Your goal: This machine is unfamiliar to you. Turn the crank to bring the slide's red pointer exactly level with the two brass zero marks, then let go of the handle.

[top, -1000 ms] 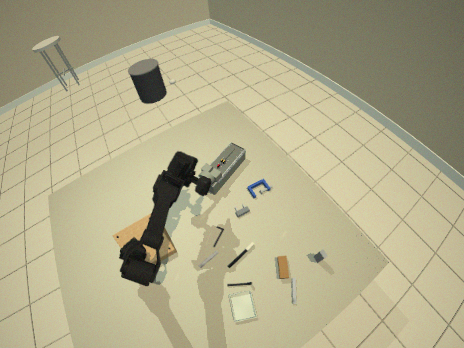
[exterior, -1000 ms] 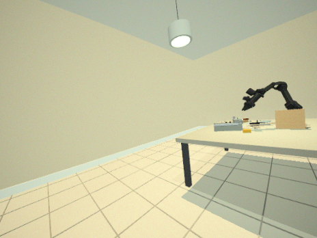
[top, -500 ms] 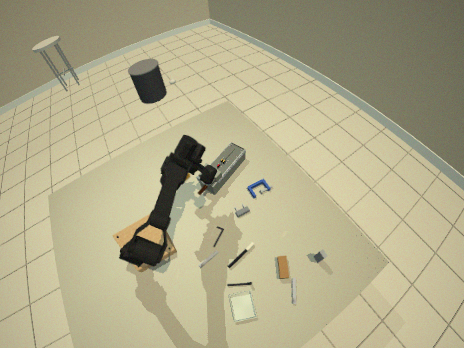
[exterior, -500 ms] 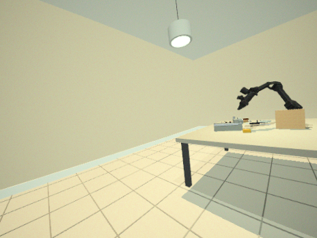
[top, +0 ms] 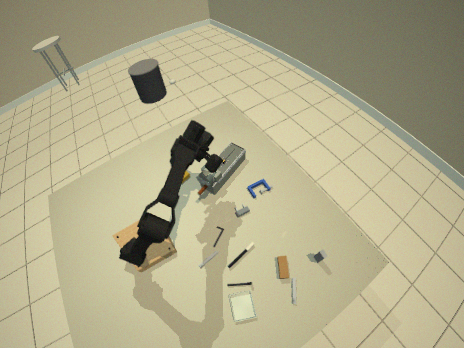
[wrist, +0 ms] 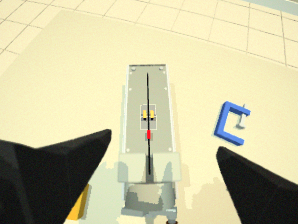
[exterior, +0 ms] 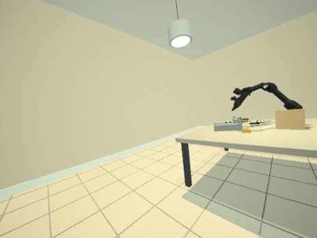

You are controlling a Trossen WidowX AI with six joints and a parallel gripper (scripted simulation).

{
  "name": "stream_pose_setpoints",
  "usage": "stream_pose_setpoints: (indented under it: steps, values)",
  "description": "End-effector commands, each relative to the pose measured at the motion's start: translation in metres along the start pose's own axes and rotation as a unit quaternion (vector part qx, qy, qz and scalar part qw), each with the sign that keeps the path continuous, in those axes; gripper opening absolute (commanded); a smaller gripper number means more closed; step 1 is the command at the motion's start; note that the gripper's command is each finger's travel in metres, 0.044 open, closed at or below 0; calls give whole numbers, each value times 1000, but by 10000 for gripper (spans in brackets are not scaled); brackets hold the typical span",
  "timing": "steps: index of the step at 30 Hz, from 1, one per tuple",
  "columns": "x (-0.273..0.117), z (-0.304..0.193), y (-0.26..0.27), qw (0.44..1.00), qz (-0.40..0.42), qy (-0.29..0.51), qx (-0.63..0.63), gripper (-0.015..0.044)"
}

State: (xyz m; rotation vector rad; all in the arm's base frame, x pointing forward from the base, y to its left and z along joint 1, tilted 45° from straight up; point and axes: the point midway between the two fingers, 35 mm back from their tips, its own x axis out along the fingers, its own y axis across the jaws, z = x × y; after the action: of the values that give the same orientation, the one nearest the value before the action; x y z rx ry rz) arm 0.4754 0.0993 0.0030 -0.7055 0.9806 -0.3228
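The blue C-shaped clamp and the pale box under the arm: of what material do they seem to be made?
The blue C-shaped clamp: probably painted metal, given its even blue colour, though plastic is possible. The pale tan box: seemingly matt, unpainted wood, judging by its warm tan colour.

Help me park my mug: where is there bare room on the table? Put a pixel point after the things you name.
Room shows between the blue clamp [top: 257, 183] [wrist: 222, 118] and grey block [top: 319, 257], and left of the wooden base [top: 166, 254] [exterior: 290, 120] in the top view. Crowded: around the brown block [top: 283, 267] and pale square [top: 242, 306].
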Motion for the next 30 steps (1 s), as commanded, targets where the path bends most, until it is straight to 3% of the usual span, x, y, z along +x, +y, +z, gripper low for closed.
stream_pose_setpoints:
  steps: [1,8,30]
  values:
    - [6,3,2,1000,-8,4,7,440]
    - [52,-24,5,1000,-14,8,13,440]
    - [46,-18,5,1000,-14,8,14,440]
